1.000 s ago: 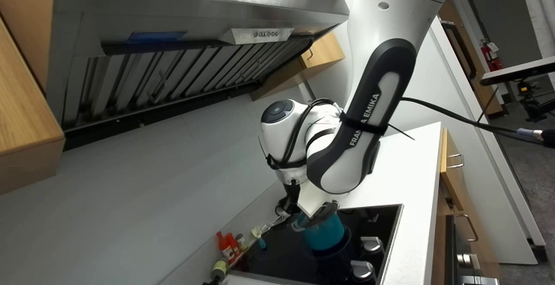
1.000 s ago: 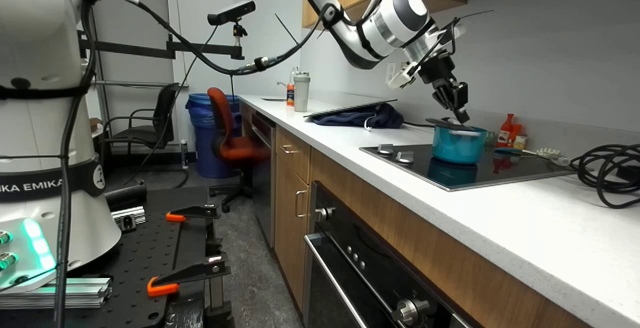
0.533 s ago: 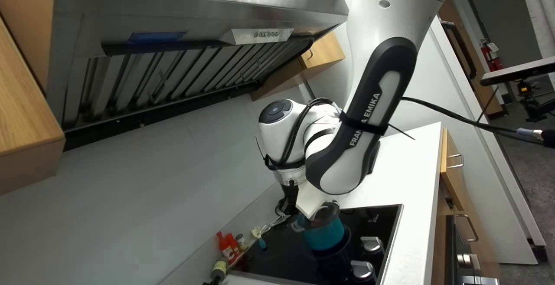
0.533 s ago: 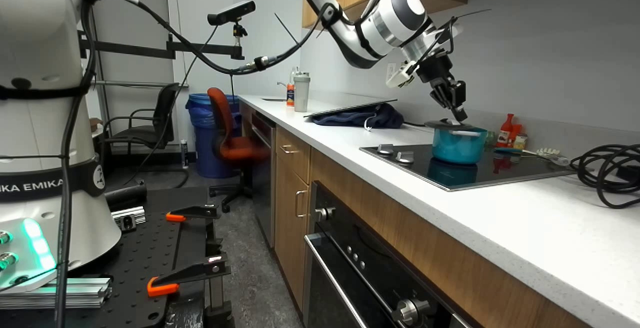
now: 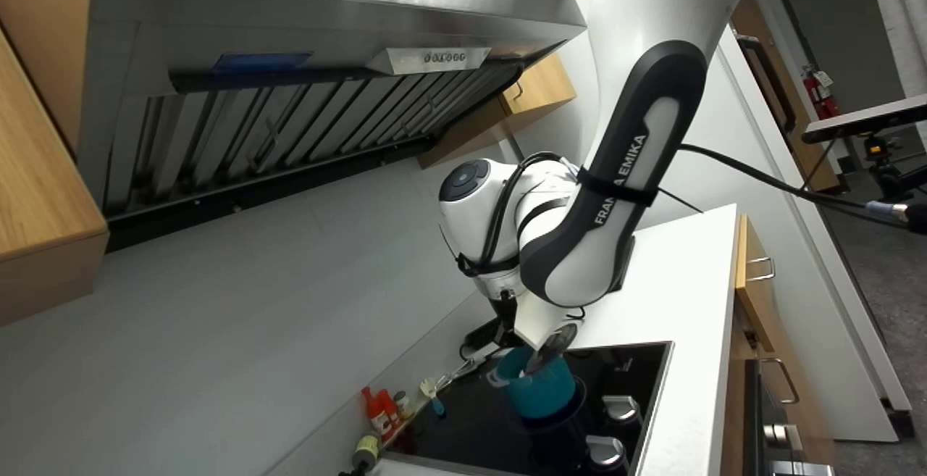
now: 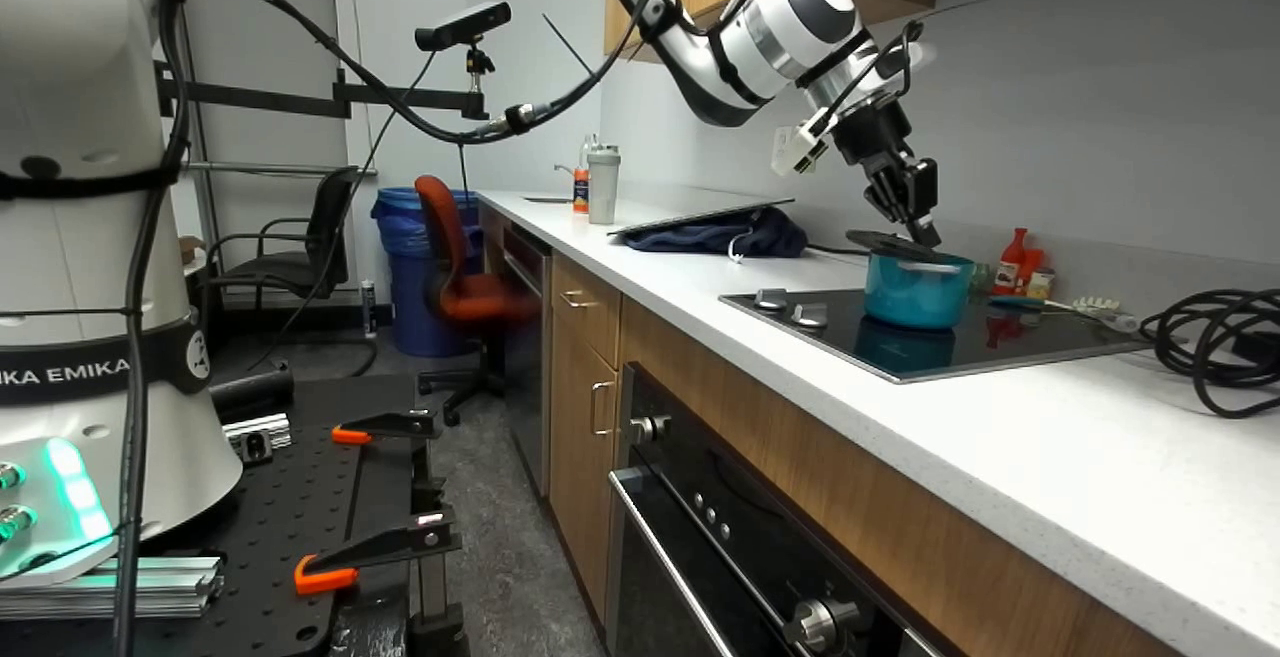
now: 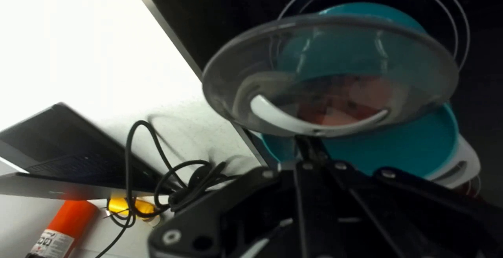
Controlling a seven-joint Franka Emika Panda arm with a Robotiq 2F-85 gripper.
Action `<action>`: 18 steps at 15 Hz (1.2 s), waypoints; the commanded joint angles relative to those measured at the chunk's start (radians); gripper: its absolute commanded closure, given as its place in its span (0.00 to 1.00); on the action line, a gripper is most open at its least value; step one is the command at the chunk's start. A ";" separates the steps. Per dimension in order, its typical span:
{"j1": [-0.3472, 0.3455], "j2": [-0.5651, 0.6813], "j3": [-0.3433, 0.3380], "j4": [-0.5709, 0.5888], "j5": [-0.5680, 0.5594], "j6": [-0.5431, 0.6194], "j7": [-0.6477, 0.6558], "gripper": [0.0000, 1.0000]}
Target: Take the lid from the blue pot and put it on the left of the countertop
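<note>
Found the lid (image 7: 330, 59) clearly tilted, against nearly level half a second earlier, with its edge farther from the gripper (image 7: 310, 146) raised and its nearer edge low. Judged the lift begun but incomplete, and the carry to the countertop (image 6: 1080, 437) not yet started. Noted narrow jaws, clamped on the lid's white handle (image 7: 292, 123). Located the lid directly at the gripper, and the blue pot (image 6: 915, 294) below it, upright on the cooktop (image 6: 1010, 342), with mouth partly uncovered. Cannot confirm contact between lid and pot rim. Recorded a smoky, see-through disc with a darker edge, showing teal walls and something reddish (image 7: 353, 95) beneath, too blurred to identify. Recommend full clearance above the pot before any sideways move, given risk of dragging.
</note>
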State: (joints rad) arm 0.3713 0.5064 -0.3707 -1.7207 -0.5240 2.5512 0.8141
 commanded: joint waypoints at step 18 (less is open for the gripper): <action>-0.153 -0.215 0.212 -0.178 -0.115 -0.127 -0.048 0.52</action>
State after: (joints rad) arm 0.2464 0.3148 -0.1909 -1.8880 -0.6064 2.4227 0.7810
